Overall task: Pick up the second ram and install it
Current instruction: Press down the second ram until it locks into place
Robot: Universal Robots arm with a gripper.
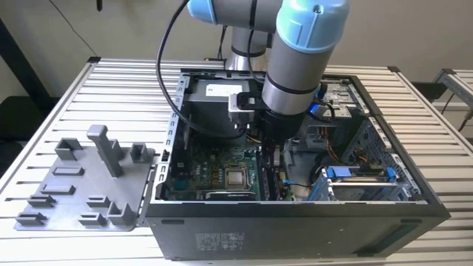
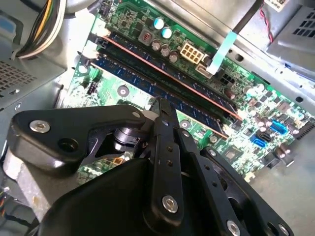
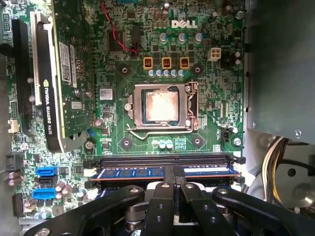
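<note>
Open computer case (image 1: 296,221) seen at centre of exterior view, laid on slatted metal table (image 1: 111,88). Green motherboard (image 3: 206,105) visible inside — square silver processor (image 3: 161,105) held in metal socket frame at centre of first wrist view. Graphics card (image 3: 61,73) stood on edge at that frame's left. Blue drive bay (image 1: 358,177) seen at lower right of case. Grey plastic fixture tray (image 1: 81,183) with upright posts placed at exterior view's lower left — just beside case.
</note>
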